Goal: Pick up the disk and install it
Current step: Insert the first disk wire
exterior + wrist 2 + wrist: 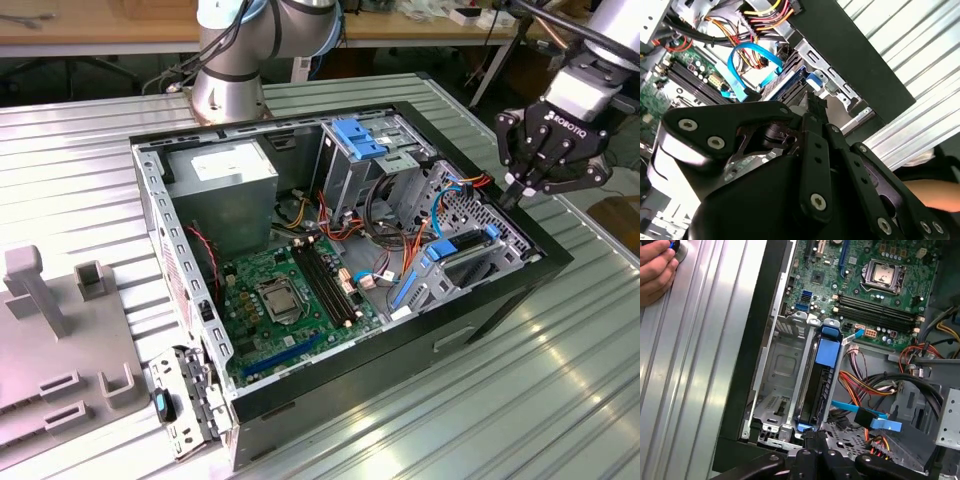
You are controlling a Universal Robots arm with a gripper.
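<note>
The disk [826,351] stands on edge in a slot of the grey drive cage inside the open computer case [300,250]. Its blue carrier and dark body show in the first wrist view. In the exterior view the disk [462,245] is a blue strip near the case's right wall; in the second wrist view its blue end [812,78] shows. My gripper [513,193] hovers above the case's right edge, just over the disk's end. Its fingers are shut together with nothing between them in both wrist views: gripper [812,439], gripper [814,104]. I cannot tell whether they touch the carrier.
Beside the disk is a bare cage slot [780,375]. A blue flat cable [865,415] and orange-yellow wires [865,385] lie close by, then the motherboard [290,290]. A person's hand [655,270] rests on the ribbed metal table [520,370]. Grey fixture blocks [60,330] stand at the exterior view's left.
</note>
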